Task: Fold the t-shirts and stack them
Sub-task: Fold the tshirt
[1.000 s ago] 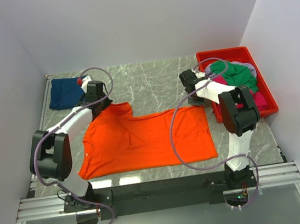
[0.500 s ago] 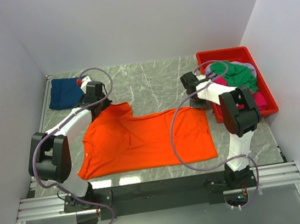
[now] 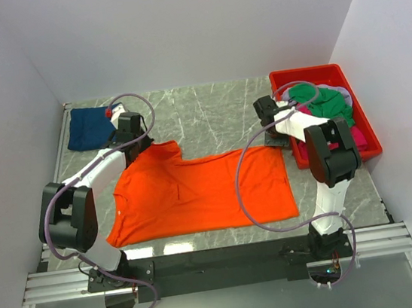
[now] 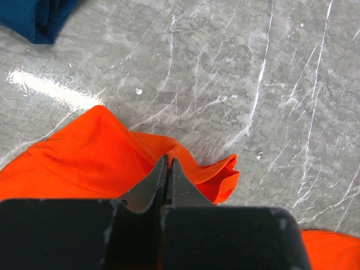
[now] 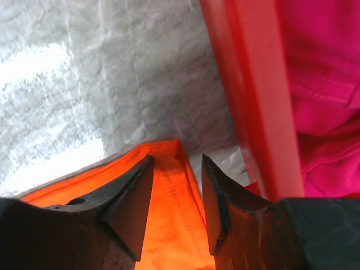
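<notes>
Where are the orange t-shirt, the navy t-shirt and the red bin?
orange t-shirt (image 3: 196, 193): top view, its middle.
navy t-shirt (image 3: 87, 128): top view, its middle.
red bin (image 3: 309, 71): top view, far rim.

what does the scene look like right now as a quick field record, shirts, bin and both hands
orange t-shirt: spread flat on the table, far left sleeve bunched
navy t-shirt: compact bundle, far left corner
red bin: far right, holds a heap of shirts, green, pink, grey
left hand: shut, apparently pinching the bunched orange sleeve
right hand: open, fingers straddling the orange t-shirt's far right corner, beside the red bin
</notes>
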`<state>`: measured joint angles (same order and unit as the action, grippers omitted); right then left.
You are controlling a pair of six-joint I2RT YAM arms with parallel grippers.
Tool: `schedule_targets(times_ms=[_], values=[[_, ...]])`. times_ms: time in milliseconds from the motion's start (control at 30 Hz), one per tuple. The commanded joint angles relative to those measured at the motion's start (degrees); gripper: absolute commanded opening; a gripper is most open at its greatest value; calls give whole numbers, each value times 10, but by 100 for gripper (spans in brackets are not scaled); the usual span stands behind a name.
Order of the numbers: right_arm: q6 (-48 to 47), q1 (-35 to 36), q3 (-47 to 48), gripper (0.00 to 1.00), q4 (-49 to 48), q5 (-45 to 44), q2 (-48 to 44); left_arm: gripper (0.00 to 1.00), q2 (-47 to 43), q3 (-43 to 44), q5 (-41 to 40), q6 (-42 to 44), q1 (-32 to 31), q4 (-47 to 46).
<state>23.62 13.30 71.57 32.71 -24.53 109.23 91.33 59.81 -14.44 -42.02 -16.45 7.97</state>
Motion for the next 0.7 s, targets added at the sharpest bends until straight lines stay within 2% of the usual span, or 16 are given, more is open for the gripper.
schedule_targets(times_ms=[0,233,467,567,633,667], values=[[-7,-13,29,47,-3,-4,-4,1,-24,-3,-2,11,3,-15],[-18,-22,36,46,-24,26,5,1,-24,-4,-2,12,3,-16],[-29,-30,34,34,-27,59,16,1,-28,-5,-2,14,3,-14],[-31,-33,39,32,-19,65,19,1,-32,-7,-4,15,3,-13],[-34,-34,42,27,-14,68,21,1,-33,-7,-4,15,3,-13],[-36,-34,41,12,-16,69,21,0,-36,-7,-4,15,2,-13]])
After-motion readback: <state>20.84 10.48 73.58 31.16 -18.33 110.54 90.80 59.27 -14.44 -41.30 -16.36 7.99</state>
